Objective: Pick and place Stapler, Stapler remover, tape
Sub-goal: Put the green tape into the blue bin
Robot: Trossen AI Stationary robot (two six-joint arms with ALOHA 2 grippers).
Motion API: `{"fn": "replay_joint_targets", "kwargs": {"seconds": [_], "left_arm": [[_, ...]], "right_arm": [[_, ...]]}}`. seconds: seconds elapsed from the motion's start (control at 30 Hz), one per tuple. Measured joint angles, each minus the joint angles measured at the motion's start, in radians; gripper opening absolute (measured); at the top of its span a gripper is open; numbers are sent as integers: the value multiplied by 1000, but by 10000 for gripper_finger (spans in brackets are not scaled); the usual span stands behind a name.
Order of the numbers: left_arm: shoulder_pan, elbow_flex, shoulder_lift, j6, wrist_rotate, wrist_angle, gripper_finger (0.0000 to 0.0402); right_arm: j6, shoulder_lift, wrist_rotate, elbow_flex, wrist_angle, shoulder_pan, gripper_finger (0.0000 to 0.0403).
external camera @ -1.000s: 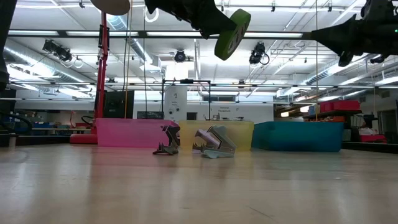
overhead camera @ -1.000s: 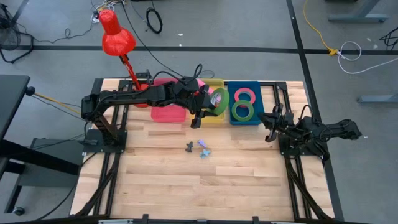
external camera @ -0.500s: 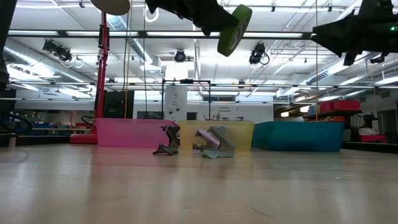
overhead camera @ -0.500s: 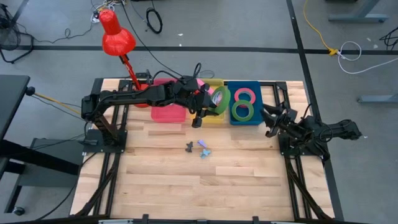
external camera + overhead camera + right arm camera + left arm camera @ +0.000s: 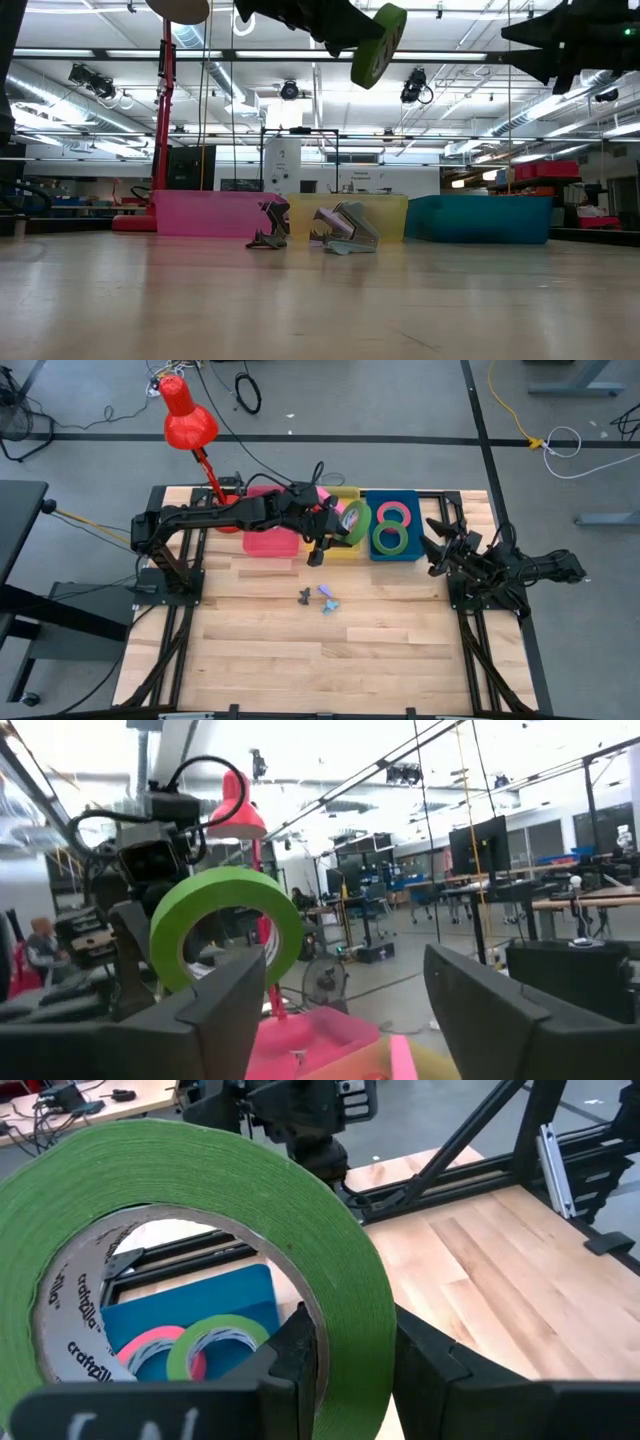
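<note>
High view: the left hand is stretched out over the yellow bin at the back of the worktop, clamped on a green tape roll that it carries upright, on edge, in the air. In the left wrist view one finger sits inside the roll's cardboard core and the other presses on the green outer face. The low view shows the roll well above the bins, tilted slightly.

Two more rolls lie flat in the blue bin just beside the yellow one: a red-pink tape roll toward the back and a second green tape roll in front of it, touching or nearly so. A pink bin stands on the yellow bin's other side, with a red desk lamp at the worktop's back corner.

Three staple removers rest on the bare wood in front of the bins, well apart from them: a dark staple remover, and a lavender and a pale blue staple remover close beside it.

The right hand hangs by the worktop's right edge, near the blue bin, fingers spread wide with nothing between them; its wrist view shows both fingers far apart.
</note>
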Motion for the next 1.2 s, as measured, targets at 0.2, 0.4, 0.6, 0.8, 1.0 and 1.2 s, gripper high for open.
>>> {"fn": "replay_joint_targets", "kwargs": {"seconds": [0.2,0.4,0.6,0.8,1.0,1.2], "left_arm": [[0,0,0,0,9,1,98],[0,0,0,2,79,19,98],[0,0,0,0,182,74,98],[0,0,0,0,190,97,98],[0,0,0,-1,190,120,98],[0,0,0,-1,190,120,98]], "right_arm": [[-44,95,1,68,-14,0,276],[-53,194,-36,115,-14,-1,275],[-58,300,-62,176,-6,-1,275],[-65,414,-94,240,-5,-1,275],[-77,532,-96,320,-3,-28,275],[-102,631,-129,396,0,-77,275]]}}
